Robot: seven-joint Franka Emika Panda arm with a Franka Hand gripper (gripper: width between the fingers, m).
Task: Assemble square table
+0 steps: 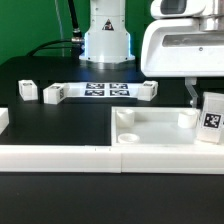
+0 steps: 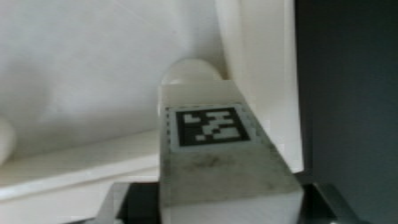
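One leg block (image 2: pixel 217 140), tag toward wrist cam, sits btwn the end effector (image 2: pixel 226 207) fingers (image 2: pixel 135 207). Both fingers lie against its sides, so a narrow grip on it. Ext. view: the block (image 1: pixel 211 118) stands upright at the right-hand corner of the square table top (image 1: pixel 155 126); can't tell if they touch. Top lies rim-up on the black counter (image 1: pixel 60 120), toward ext. view's right. 2nd leg block (image 1: pixel 27 90) and 3rd leg block (image 1: pixel 52 94) stand far left, the 3rd just beside the marker board (image 1: pixel 100 90). Border rail (image 1: pixel 60 155) runs along the front.
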